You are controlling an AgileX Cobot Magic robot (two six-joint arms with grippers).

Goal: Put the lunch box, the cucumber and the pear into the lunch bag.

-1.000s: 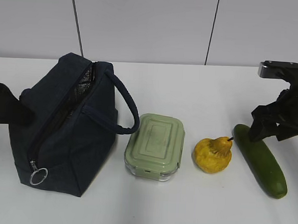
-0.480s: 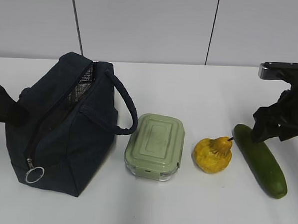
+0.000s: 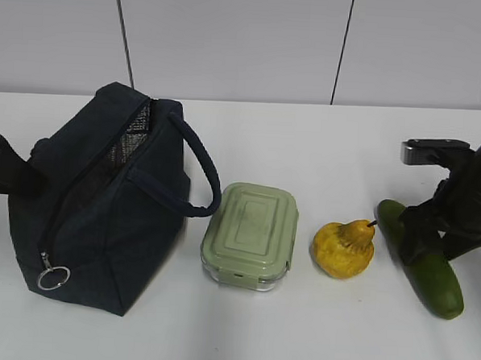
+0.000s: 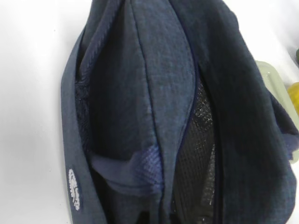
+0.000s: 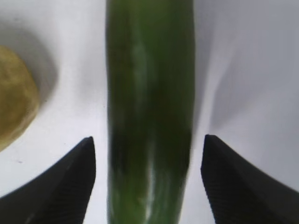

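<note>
Navy lunch bag (image 3: 101, 213); green cucumber (image 3: 433, 279); yellow pear (image 3: 343, 248).

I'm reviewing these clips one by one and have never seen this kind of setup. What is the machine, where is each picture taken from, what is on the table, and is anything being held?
It is a robot with two arms, each ending in a gripper and carrying its own wrist camera. The exterior view faces the white table. On it, left to right: lunch bag, unzipped on top, lunch box, pear, cucumber. The left wrist view looks down into the bag's opening; that gripper is not in it. The right wrist view shows the right gripper open, one finger on each side of the cucumber with gaps between, so nothing is held yet.
</note>
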